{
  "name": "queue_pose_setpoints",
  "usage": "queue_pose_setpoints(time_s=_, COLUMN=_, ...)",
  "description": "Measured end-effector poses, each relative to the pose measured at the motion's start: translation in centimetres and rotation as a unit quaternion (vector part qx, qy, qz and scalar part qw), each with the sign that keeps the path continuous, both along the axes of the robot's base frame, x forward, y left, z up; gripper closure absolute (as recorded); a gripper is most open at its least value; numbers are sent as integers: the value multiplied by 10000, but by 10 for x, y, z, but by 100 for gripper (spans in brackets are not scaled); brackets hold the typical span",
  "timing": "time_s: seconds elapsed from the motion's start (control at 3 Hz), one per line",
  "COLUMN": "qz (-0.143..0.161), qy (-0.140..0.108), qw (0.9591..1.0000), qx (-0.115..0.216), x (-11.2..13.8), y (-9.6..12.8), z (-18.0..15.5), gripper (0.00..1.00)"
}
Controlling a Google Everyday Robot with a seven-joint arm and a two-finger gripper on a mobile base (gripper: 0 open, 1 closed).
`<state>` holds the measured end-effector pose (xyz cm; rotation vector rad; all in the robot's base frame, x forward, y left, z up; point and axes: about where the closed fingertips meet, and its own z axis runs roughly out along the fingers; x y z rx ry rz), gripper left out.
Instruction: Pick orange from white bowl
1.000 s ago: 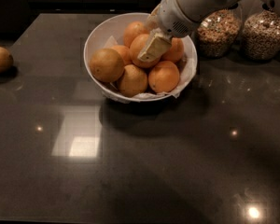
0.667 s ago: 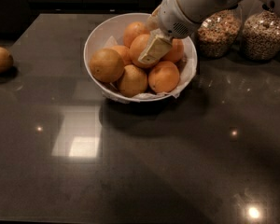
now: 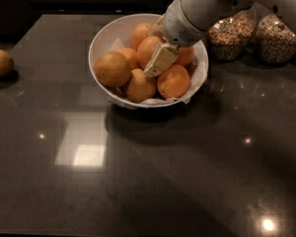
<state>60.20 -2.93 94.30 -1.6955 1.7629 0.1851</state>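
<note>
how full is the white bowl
Nearly full: the white bowl holds several oranges piled up to its rim, with the gripper down among them.

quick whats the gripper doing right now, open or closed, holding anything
gripper: down in the white bowl among the oranges; it is part open; whether it is holding one cannot be told.

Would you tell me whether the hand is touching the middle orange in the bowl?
Cannot tell. In the camera view the hand sits over the bowl and overlaps the middle orange, but this angle shows neither contact nor a gap.
</note>
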Motion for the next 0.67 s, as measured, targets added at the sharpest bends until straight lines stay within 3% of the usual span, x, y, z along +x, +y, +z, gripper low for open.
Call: queue_pose_setpoints(time_s=0.67, qz=84, qy=203, qw=9998, qx=-21, x=4, y=7, z=-13, gripper=36)
